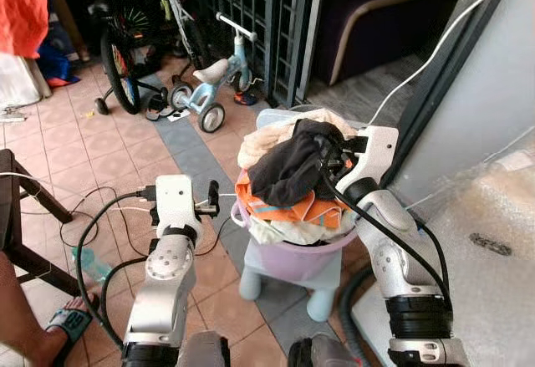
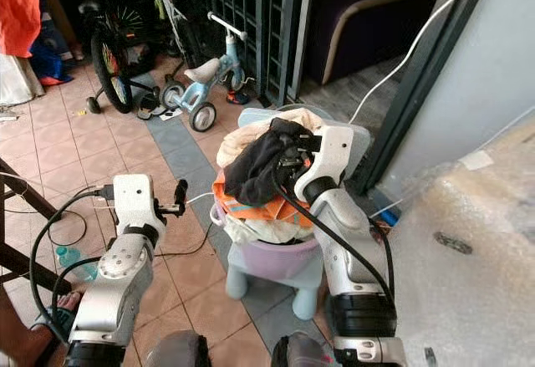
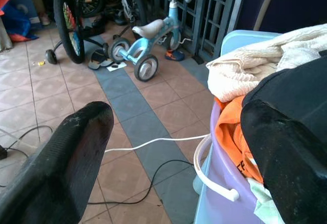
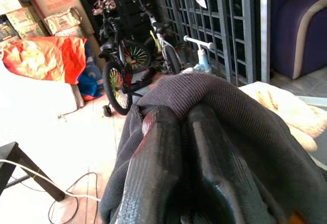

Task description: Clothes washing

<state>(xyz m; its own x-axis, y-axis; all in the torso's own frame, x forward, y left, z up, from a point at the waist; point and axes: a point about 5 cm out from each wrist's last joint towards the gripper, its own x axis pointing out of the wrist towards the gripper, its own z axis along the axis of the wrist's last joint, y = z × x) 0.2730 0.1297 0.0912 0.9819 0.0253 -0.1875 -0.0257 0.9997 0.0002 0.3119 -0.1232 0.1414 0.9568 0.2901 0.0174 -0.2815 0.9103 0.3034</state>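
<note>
Clothes (image 1: 288, 170) in basket (image 1: 292, 254) on stool (image 1: 322, 287).

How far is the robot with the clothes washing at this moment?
Early stage. Done: nothing looks washed; the purple laundry basket is heaped with clothes. In hand: the right claw is shut on a black garment atop the pile. The left claw is open beside the basket, holding nothing. Left: the orange garment and cream towel remain in the basket.
</note>
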